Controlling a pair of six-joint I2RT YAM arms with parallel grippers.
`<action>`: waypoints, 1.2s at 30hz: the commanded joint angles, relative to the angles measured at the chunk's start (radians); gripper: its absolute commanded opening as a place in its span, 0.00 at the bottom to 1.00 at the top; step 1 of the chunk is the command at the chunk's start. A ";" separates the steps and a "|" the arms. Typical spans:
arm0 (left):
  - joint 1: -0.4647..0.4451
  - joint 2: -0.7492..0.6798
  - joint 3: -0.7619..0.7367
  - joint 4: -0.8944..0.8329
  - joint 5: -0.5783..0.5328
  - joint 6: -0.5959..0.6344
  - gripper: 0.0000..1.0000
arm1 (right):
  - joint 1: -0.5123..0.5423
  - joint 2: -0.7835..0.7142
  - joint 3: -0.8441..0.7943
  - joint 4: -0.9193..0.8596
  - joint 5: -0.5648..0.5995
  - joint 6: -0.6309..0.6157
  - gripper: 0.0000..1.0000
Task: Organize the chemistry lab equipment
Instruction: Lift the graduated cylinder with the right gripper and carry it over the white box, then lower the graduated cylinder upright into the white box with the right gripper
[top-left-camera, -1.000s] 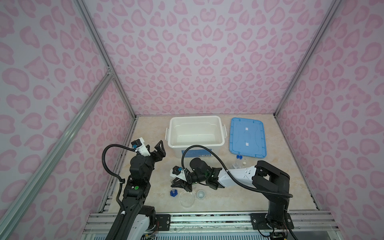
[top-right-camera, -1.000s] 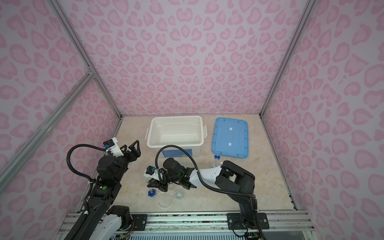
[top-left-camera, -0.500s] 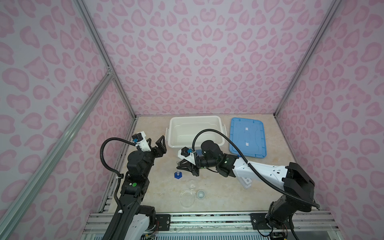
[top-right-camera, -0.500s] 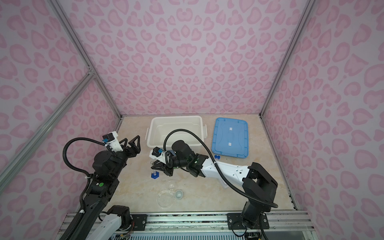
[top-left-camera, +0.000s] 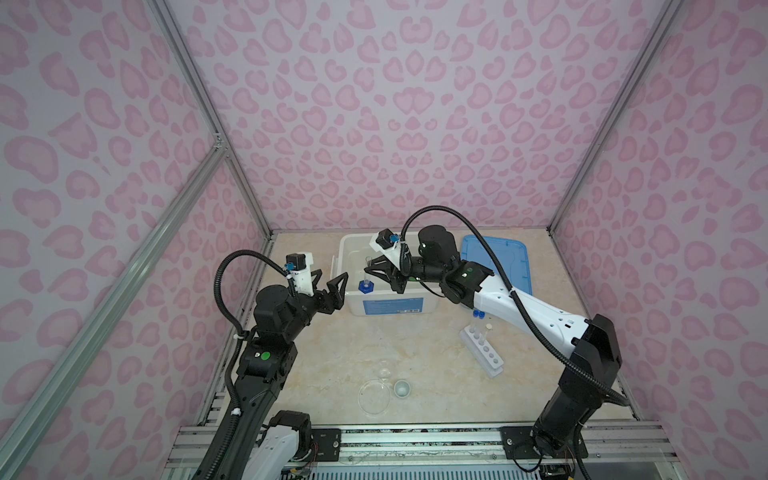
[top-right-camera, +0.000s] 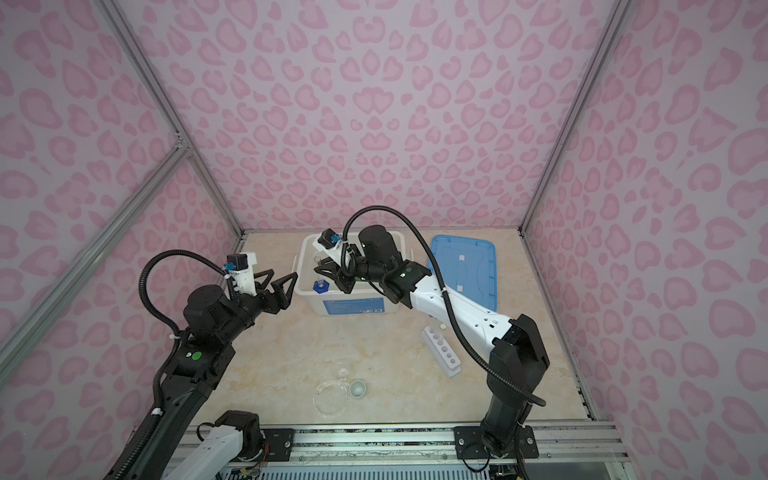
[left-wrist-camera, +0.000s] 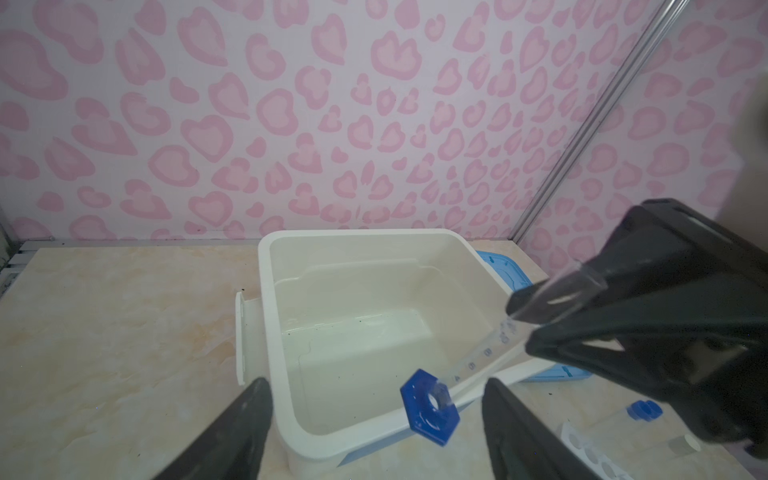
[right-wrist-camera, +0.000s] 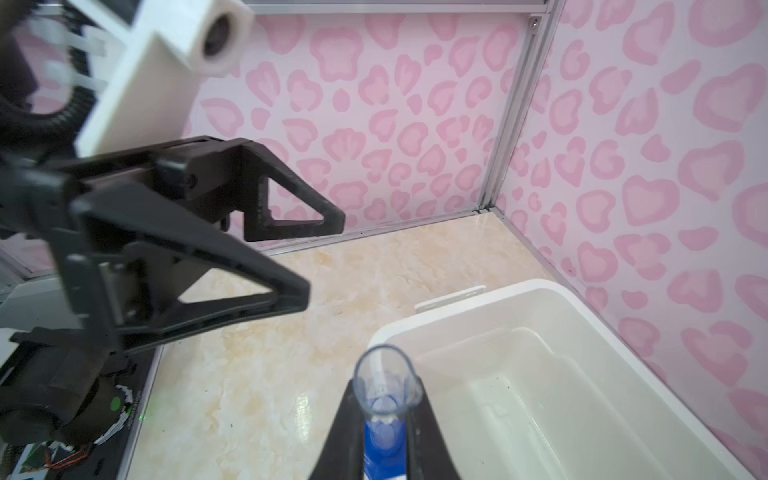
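— Any writing you can read from here?
— Hardly. The white bin (top-left-camera: 355, 305) has a blue label (top-left-camera: 392, 306) on its front wall, but the print is too small. The small blue-based cylinder (left-wrist-camera: 473, 365) carries scale marks, figures blurred.
— Where's the cylinder?
— Over the bin's front left corner, with the right gripper (top-left-camera: 369, 270) clamped on its clear tube.
— And the left gripper (top-left-camera: 332, 276)?
— Jaws apart, empty, just beside the bin's left wall. The right arm hides part of the blue lid (top-left-camera: 511, 266). The white rack (top-left-camera: 484, 349), round dish (top-left-camera: 374, 397) and small cup (top-left-camera: 402, 388) sit on the table in front.
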 joint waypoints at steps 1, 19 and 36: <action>0.000 -0.003 0.028 -0.078 0.073 0.071 0.81 | -0.021 0.085 0.085 -0.034 0.044 -0.021 0.11; 0.000 -0.111 -0.004 -0.201 0.054 0.146 0.81 | -0.082 0.572 0.525 -0.023 0.087 -0.012 0.11; 0.001 -0.146 -0.024 -0.194 0.024 0.159 0.81 | -0.101 0.761 0.670 -0.059 0.031 -0.073 0.11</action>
